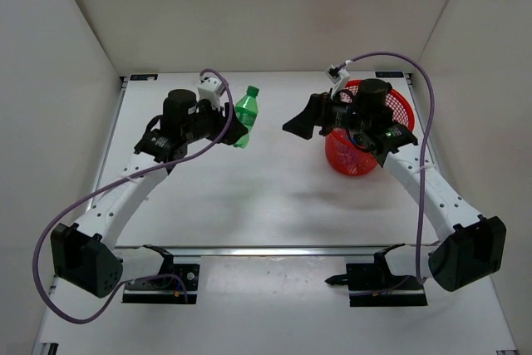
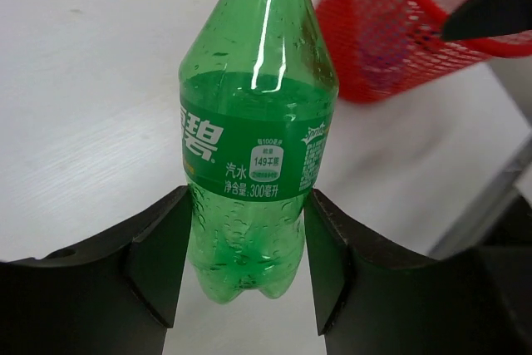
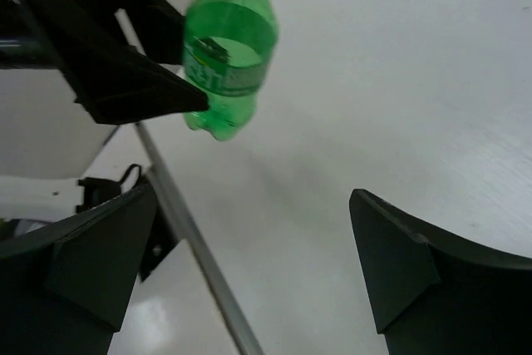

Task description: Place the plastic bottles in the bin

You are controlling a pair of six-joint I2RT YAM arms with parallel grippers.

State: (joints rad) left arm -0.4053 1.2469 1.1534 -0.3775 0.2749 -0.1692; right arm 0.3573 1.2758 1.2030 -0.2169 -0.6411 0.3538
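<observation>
Clamping green bottle (image 2: pixel 253 147) in left tool (image 2: pixel 245 265), right tool (image 3: pixel 253 205) spread wide, bin (image 1: pixel 402 101) contents hidden

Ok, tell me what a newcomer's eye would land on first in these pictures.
The bright green bottle stands out most, clamped low on its body in the left claw, left of centre over the white table. Next is the red mesh bin at the right, partly hidden under the right arm. The right claw hangs open and empty between them, facing the bottle.
</observation>
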